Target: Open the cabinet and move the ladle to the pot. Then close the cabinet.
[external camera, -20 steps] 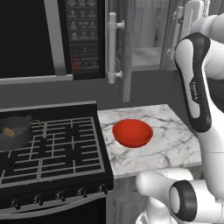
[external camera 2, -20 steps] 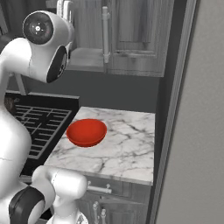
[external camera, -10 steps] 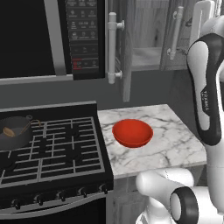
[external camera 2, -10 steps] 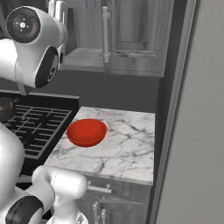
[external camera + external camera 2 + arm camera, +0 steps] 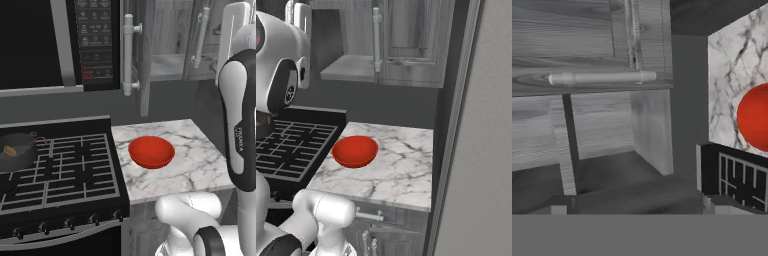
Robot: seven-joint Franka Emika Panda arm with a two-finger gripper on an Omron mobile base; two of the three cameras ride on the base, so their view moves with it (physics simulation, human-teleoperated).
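We saw the two fingertips [image 5: 559, 206] standing wide apart at the bottom of the hand view, so the gripper [image 5: 637, 207] was released and carried nothing. Just beyond them lay the bare inside of the cabinet [image 5: 612, 165]. A silvery bar handle [image 5: 602, 77] ran across the rolled picture, which in the room meant upright; we judged it to be the one on the shut right door [image 5: 204, 40]. The left door [image 5: 145, 55] stood swung out, edge-on to the left base camera, with its own handle [image 5: 129, 55] upright on the face turned toward the microwave [image 5: 50, 45]. The ladle [image 5: 10, 150] already lay in the pot [image 5: 20, 162] on the stove [image 5: 65, 170], at the far left, well apart from the hand. What remained, as we judged it, was closing the cabinet. That move turned on one relation: the open left door lay to the left of the raised hand, between it and the microwave, with its long axis vertical. The red bowl [image 5: 151, 151] sat on the marble counter [image 5: 200, 160] below, clear of that path. On the arm [image 5: 240, 100] we could read lettering running down the link that looked like FRANKA; the microwave's panel markings were too small to read.
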